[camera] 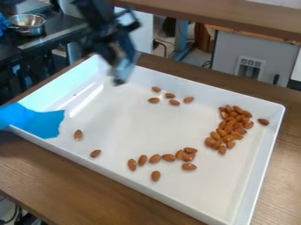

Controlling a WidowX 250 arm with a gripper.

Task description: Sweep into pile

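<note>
The black gripper (pixel 120 72) hangs blurred over the back left part of the white tray (pixel 267 176), above the tray's floor and left of all the almonds at the back. A dense heap of almonds (pixel 230 125) lies toward the tray's right side, with one stray almond (pixel 263 121) just right of it. A loose group of several almonds (pixel 170 95) rests near the back wall. Along the front, a broken row of almonds (pixel 155 158) runs from left of centre toward the middle. Two single almonds (pixel 78 135) lie apart at the front left.
Raised walls surround the tray on a brown wooden table (pixel 88 189). A blue sheet (pixel 35 121) drapes over the tray's left front corner. Behind at the upper left, a metal bowl (pixel 27 23) stands on a dark counter.
</note>
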